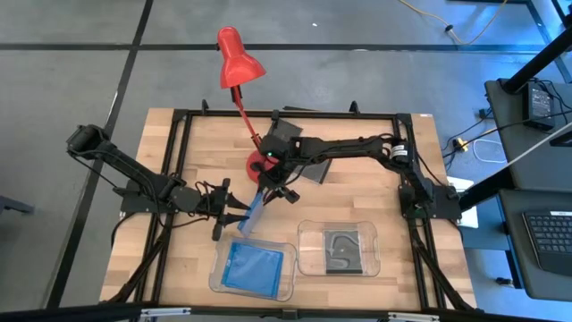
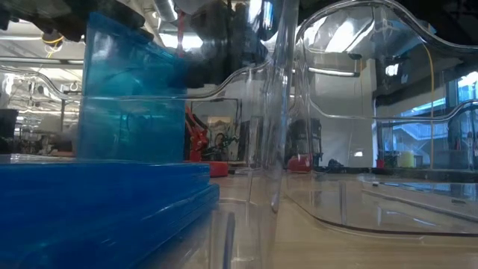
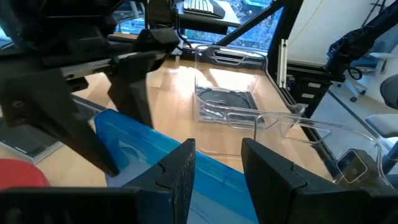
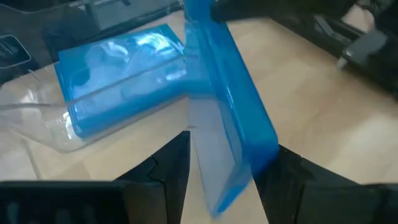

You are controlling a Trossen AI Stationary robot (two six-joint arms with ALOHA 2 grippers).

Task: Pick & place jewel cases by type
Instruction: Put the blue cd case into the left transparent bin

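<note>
At the middle of the slatted wooden table, both grippers meet on one translucent blue jewel case, held on edge and clear of the surface just above the left clear tray. The left gripper has its jaws part open at one end of the case; the right gripper, reaching in from the far side past the red desk lamp's base, pinches the other end, its fingers set slimly around the blue plastic.

The sort looks partly done. Blue jewel cases already lie stacked in the left tray, and a dark grey case sits in the right clear tray. More dark cases remain at the table's far edge behind the right arm, so by this evidence several are left to move, and the blue one in the air has yet to be set down.

The overhead camera and the left wrist view each show the unsorted dark cases and both trays together. The low view, taken through the tray walls, shows the blue stack side on, with the held case upright above it. The right wrist view gives the clearest look at the grip, the case running between the dark fingers, with the filled tray beyond.
</note>
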